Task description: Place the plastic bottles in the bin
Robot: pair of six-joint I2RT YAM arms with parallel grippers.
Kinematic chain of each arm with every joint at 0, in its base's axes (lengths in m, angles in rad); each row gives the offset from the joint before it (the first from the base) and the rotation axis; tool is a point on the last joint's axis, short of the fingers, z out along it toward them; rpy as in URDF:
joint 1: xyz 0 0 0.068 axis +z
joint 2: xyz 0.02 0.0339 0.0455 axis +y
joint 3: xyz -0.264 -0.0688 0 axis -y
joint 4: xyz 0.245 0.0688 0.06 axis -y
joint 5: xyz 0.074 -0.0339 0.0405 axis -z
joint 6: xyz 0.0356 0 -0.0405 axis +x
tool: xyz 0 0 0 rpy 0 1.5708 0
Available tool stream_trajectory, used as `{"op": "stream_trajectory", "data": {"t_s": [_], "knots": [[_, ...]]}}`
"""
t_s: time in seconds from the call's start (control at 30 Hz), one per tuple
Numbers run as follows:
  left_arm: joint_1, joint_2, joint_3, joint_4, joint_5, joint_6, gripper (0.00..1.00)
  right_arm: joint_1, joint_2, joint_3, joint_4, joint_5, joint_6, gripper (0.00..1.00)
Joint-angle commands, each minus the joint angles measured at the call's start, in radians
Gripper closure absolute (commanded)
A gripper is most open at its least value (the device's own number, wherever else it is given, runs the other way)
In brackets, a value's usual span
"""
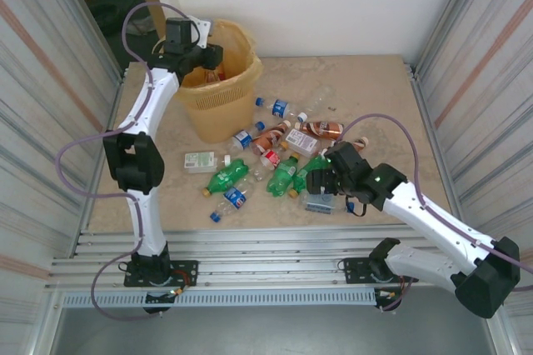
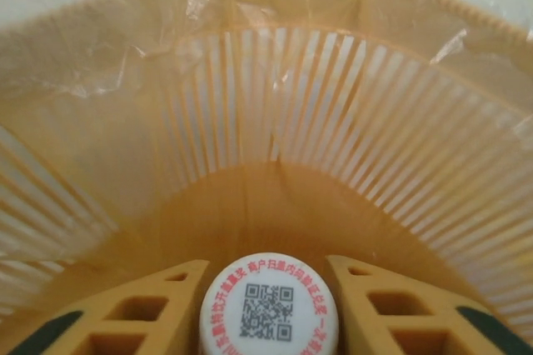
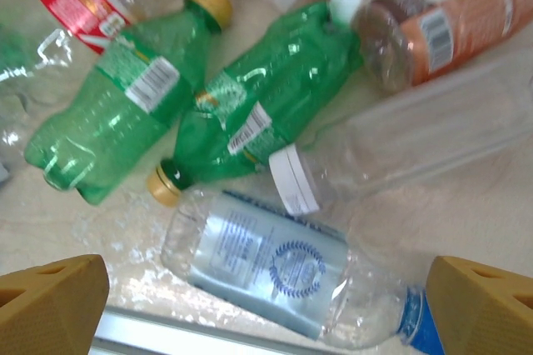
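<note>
My left gripper hangs inside the mouth of the yellow-orange bin, opening to let go of a plastic bottle. In the left wrist view that bottle's white cap with a printed code sits between the yellow fingers, with the bin's lined lattice wall beyond. My right gripper is open wide, low over a clear bottle with a pale blue label and blue cap that lies by the table's front edge. Its fingertips stand on either side of that bottle, apart from it.
Two green bottles, a clear white-capped one and a brown-orange one lie just beyond the right gripper. More bottles and a flat white pack are scattered mid-table. A metal rail runs along the front.
</note>
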Motion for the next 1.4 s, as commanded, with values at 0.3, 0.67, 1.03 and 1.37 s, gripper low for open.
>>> {"op": "stream_trajectory", "data": {"t_s": [0.3,0.67,1.03,1.37], "knots": [[0.006,-0.042,0.047,-0.016,-0.016,0.014,0.39,0.014,-0.018,-0.075,-0.071,-0.080,0.210,0.05],[0.003,-0.231,-0.050,0.016,0.006,-0.030,0.30,0.069,-0.132,-0.127,-0.127,-0.103,0.686,0.03],[-0.013,-0.529,-0.367,0.164,0.017,-0.082,0.18,0.129,-0.173,-0.243,0.036,-0.124,0.943,0.01],[-0.077,-0.750,-0.634,0.293,0.001,-0.121,0.08,0.131,-0.120,-0.310,0.180,-0.054,1.037,0.02]]}}
